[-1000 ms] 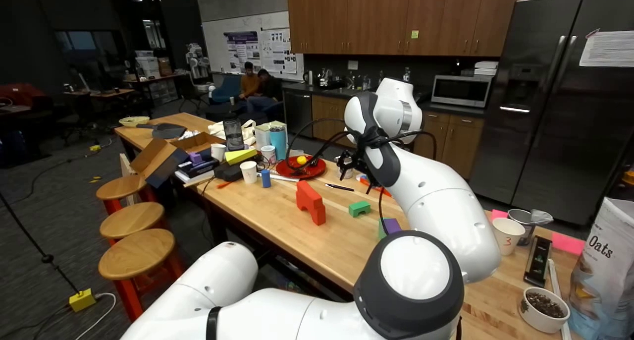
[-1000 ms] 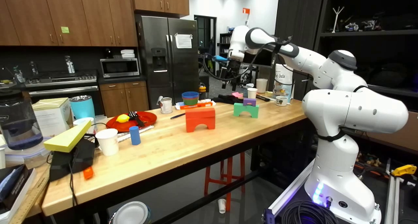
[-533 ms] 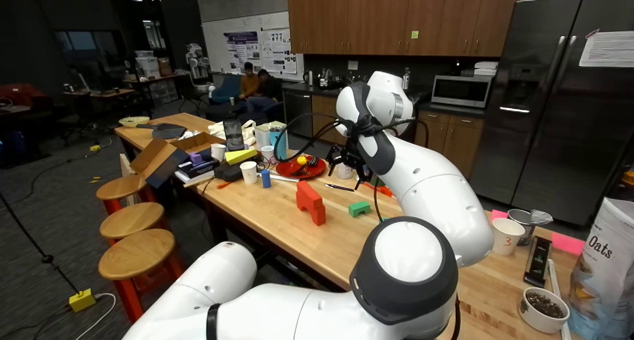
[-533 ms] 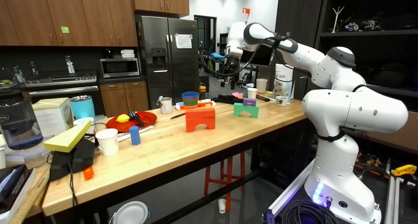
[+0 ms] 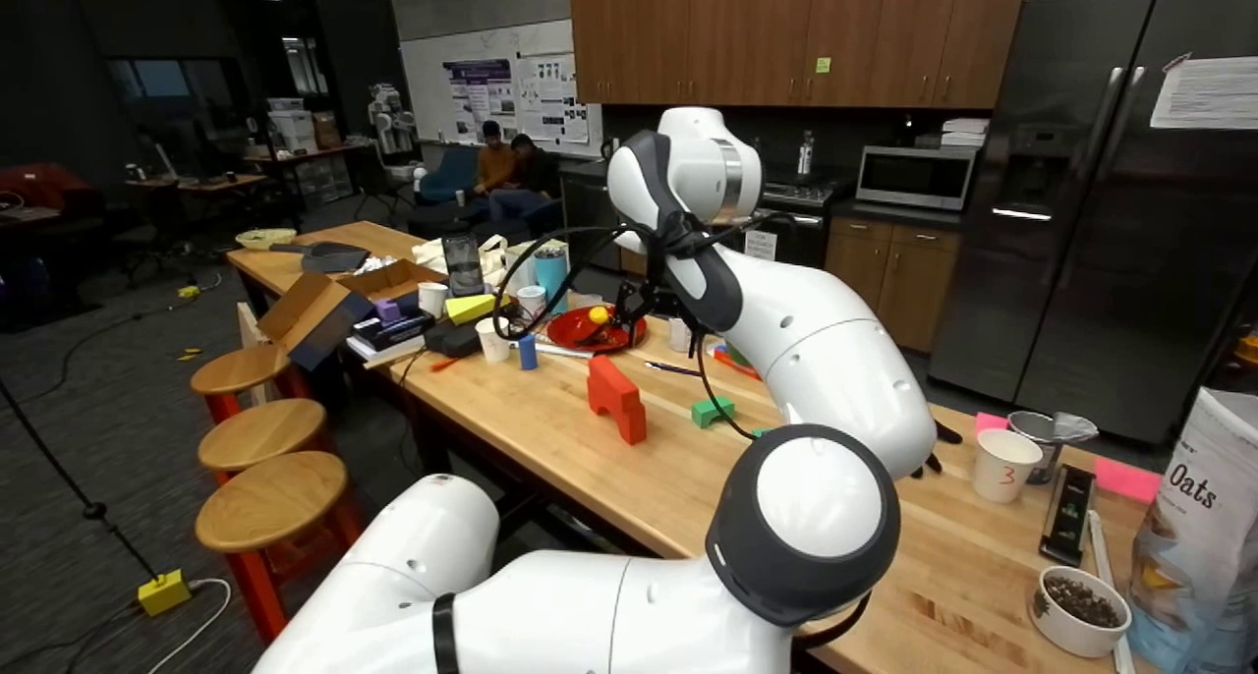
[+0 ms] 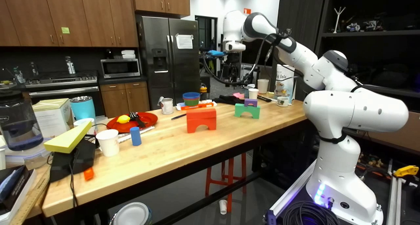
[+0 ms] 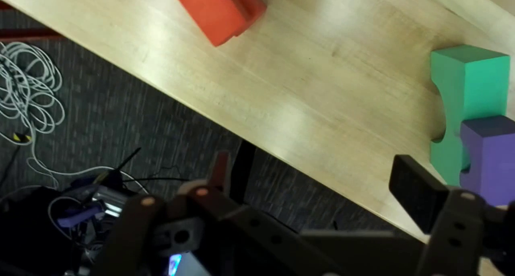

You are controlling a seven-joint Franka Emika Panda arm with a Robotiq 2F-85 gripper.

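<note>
While your gripper [image 7: 318, 179] hangs above the wooden table [image 7: 289, 79], its fingers [image 7: 418, 193] stand wide apart, and the wrist view shows the table's edge and dark floor [image 7: 120, 115] between them. Nearest to the hand in that view is the purple block [image 7: 499, 163], lower down and just off the outer side of the black-padded finger; it sits on top of the green arch [image 7: 485, 83], which reaches forward of that finger. Ahead of the opposite finger you have the red arch [image 7: 217, 14], partly cut off by the view's upper border. Farther from the hand than that arch, in an exterior view, are the red plate [image 6: 151, 117] with the lemon [image 6: 123, 119] on it and, near it, the upright blue cylinder [image 6: 135, 136].
</note>
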